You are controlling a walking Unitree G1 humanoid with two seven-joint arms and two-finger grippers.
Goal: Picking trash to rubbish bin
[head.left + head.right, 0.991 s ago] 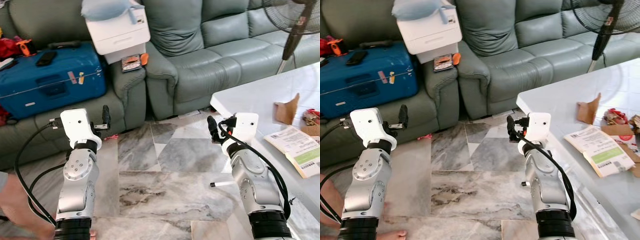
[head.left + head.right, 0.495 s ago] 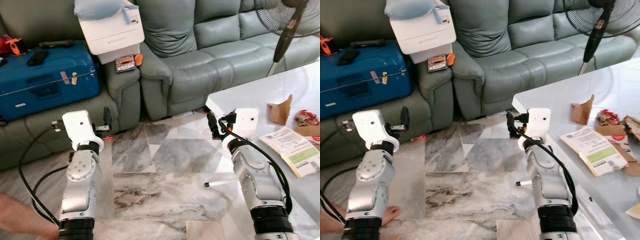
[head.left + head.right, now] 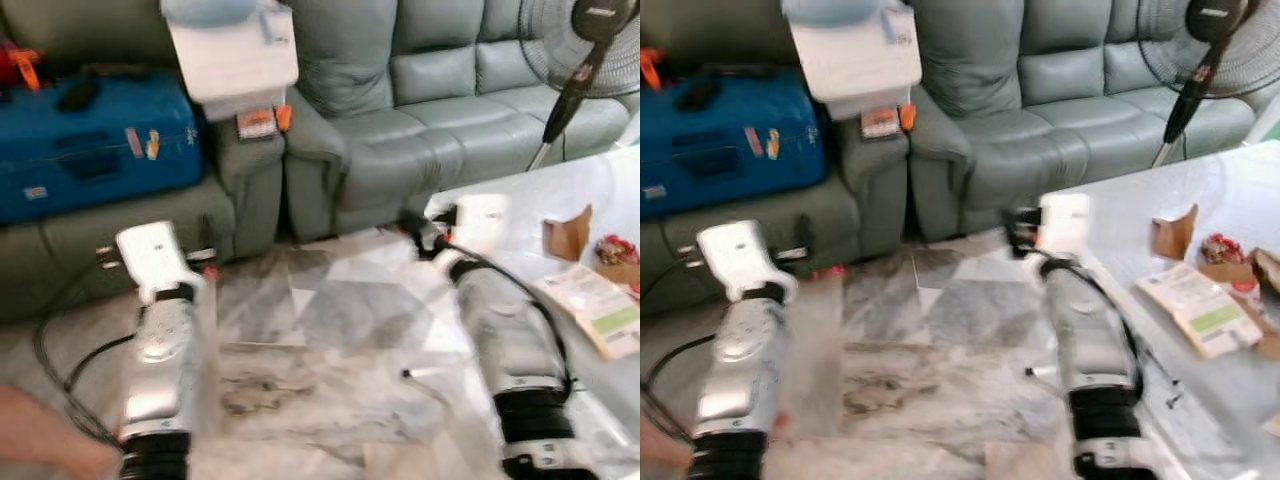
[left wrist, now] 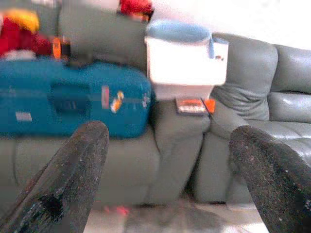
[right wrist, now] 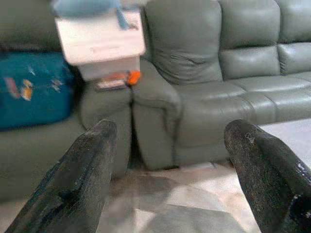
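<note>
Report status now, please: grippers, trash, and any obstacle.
Left gripper open, empty. Right gripper open, empty. Trash: torn cardboard and papers on the white table. View blurred; sofa ahead.

Frames are motion-blurred. Trash is sitting on the white table [image 3: 520, 190] at the robot's right: a torn brown cardboard piece [image 3: 567, 236] standing up near the far side, a red crumpled wrapper [image 3: 614, 249] just beside it, and a white paper with a green patch [image 3: 598, 310] lying flat near the front edge. Small white stick-like item [image 3: 428, 372] is lying on the marble floor [image 3: 330, 330] by the table.
</note>
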